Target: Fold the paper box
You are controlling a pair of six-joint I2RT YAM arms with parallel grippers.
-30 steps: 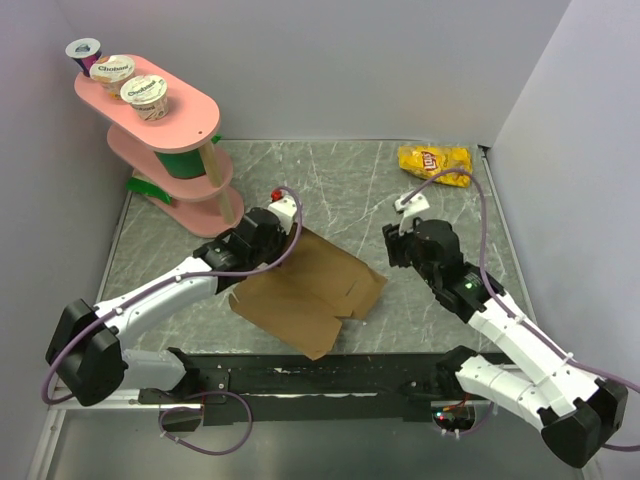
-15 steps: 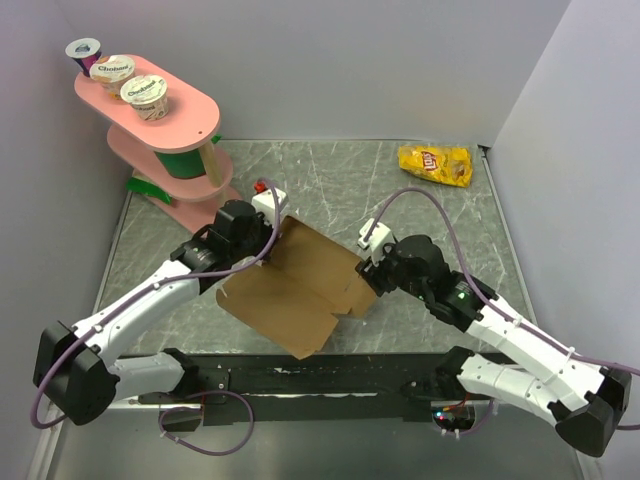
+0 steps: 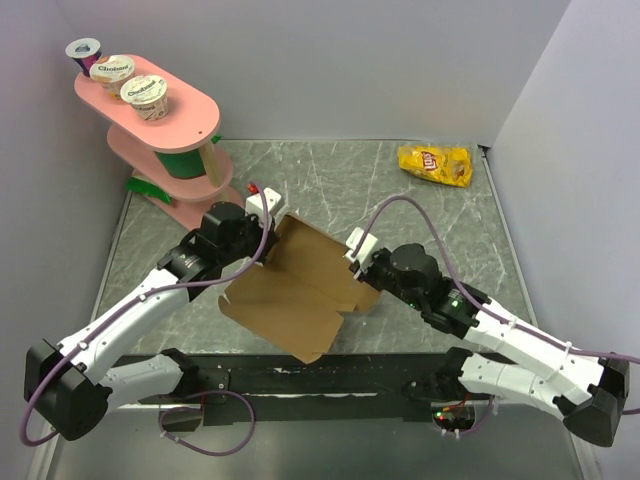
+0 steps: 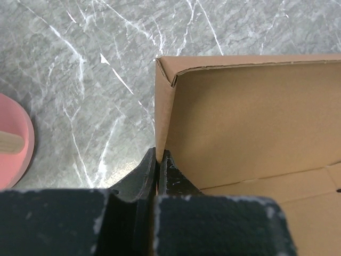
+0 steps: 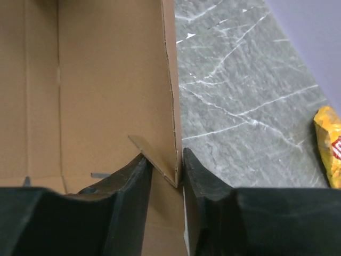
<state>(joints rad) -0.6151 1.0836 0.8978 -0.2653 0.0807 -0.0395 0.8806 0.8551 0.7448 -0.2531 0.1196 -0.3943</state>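
Observation:
The paper box (image 3: 300, 295) is a brown cardboard sheet on the grey marble table, with its far edge and right side raised. My left gripper (image 3: 270, 222) is at its far left corner. In the left wrist view that gripper (image 4: 159, 154) is shut on the upright side wall of the paper box (image 4: 250, 117). My right gripper (image 3: 362, 266) is at the box's right edge. In the right wrist view its fingers (image 5: 164, 160) press from both sides on the raised wall of the paper box (image 5: 106, 80) and a small folded tab.
A pink tiered stand (image 3: 170, 135) holding yogurt cups (image 3: 140, 92) stands at the back left; its base (image 4: 13, 144) is close to my left gripper. A yellow chip bag (image 3: 435, 163) lies at the back right. Grey walls surround the table.
My right arm swung left from the open table to the box's right edge and closed on its wall. My left gripper rose a little, tilting the held flap up.

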